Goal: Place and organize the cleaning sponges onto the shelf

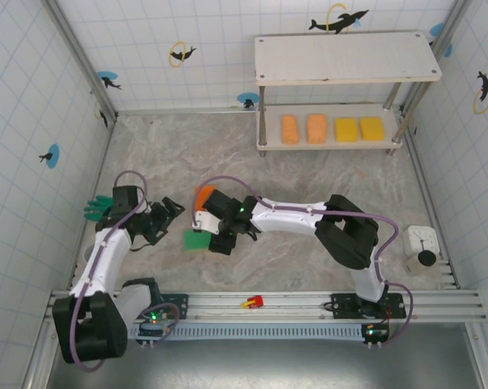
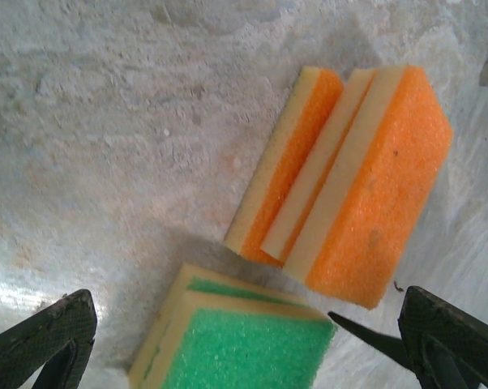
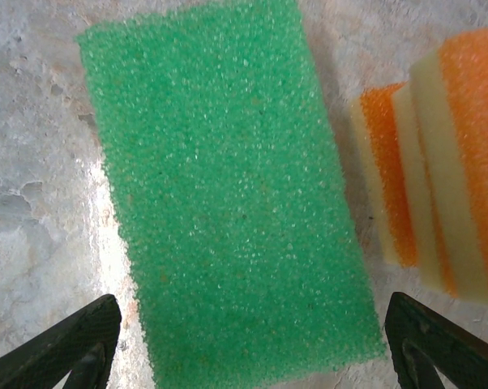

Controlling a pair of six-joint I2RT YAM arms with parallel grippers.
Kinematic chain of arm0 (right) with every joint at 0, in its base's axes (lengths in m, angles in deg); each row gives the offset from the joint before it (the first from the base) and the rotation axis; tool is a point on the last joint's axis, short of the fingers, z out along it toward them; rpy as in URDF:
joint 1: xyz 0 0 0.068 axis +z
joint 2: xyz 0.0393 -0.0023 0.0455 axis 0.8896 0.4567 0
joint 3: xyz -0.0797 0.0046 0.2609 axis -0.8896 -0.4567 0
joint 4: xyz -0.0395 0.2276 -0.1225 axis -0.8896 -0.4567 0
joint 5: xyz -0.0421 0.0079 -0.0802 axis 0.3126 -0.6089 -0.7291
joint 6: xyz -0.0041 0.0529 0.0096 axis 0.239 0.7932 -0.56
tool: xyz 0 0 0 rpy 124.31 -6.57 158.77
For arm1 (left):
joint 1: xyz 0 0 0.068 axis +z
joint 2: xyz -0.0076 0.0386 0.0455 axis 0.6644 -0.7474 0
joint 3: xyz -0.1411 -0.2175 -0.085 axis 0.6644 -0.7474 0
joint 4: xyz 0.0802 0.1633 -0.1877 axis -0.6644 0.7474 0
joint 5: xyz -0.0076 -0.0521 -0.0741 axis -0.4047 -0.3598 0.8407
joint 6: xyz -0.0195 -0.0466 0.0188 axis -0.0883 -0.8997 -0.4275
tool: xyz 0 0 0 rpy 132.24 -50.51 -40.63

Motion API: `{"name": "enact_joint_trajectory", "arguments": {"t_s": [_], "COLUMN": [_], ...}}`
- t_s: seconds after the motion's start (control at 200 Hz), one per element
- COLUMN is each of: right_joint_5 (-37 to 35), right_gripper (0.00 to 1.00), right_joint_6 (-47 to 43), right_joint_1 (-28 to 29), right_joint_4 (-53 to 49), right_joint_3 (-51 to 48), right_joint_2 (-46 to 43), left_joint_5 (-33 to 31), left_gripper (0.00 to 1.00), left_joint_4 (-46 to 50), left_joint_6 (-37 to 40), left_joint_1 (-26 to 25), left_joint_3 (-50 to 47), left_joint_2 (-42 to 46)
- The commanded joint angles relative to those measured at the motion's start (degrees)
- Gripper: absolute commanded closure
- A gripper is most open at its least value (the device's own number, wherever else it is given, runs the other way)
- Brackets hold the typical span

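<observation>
Right gripper (image 3: 252, 344) released, fingers spread wide, above green sponge (image 3: 228, 186) lying flat on table (image 1: 309, 170), left of centre. Leaning orange sponges (image 2: 374, 186) just beside it, far side. Left gripper (image 2: 244, 340) likewise released, near on left. Shelf (image 1: 345, 57) far right; lower tier holds orange pair (image 1: 303, 130), yellow pair (image 1: 358, 130) in row.

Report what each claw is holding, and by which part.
Nothing is held. The right claw stands open above the green sponge, which lies flat on the table; the left claw is open too, gripping nothing.
</observation>
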Motion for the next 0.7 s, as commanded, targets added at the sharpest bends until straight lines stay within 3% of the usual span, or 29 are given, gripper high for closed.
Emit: {"name": "enact_joint_trajectory", "arguments": {"t_s": [0.0,0.195,0.385,0.696], "right_joint_5": [-0.35,-0.88,-1.40,-1.84], "right_gripper": [0.13,0.13,0.13,0.13], "right_joint_6": [0.72,1.16,1.05,0.72], "right_joint_1": [0.44,0.63,0.73,0.68], "right_joint_4": [0.60,0.86,0.95,0.57], "right_joint_3": [-1.63,-3.03,-3.35,-3.43], "right_joint_2": [-1.93,-3.86,-4.42,-4.99], "left_joint_5": [2.59,2.58,4.58,1.26], "left_gripper": [0.03,0.03,0.03,0.03], "left_joint_4": [0.60,1.54,-4.12,-7.84], "left_joint_6": [-3.75,-5.73,-11.66,-19.43], "left_joint_1": [0.23,0.24,0.07,-0.46], "left_joint_3": [-2.43,-4.27,-8.12,-8.83], "left_joint_2": [2.63,5.01,6.03,6.72]}}
